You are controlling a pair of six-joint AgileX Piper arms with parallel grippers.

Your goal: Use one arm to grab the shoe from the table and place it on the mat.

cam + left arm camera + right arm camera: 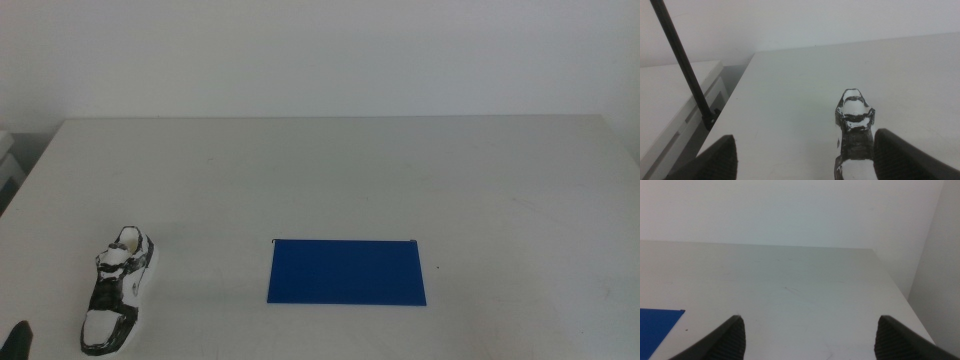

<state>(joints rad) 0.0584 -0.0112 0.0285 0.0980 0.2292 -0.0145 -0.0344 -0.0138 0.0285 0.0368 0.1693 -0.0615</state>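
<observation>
Middle view, one shoe [117, 291], one blue mat [346, 271], left gripper [805, 157] and right gripper [810, 337] wide open, empty.

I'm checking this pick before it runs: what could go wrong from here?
The shoe lies on the table's left side, so a nudge from the open left end effector might shift it. It sits off-centre between the jaws, risking a skewed grip. The mat is thin and could slide at placement.
</observation>
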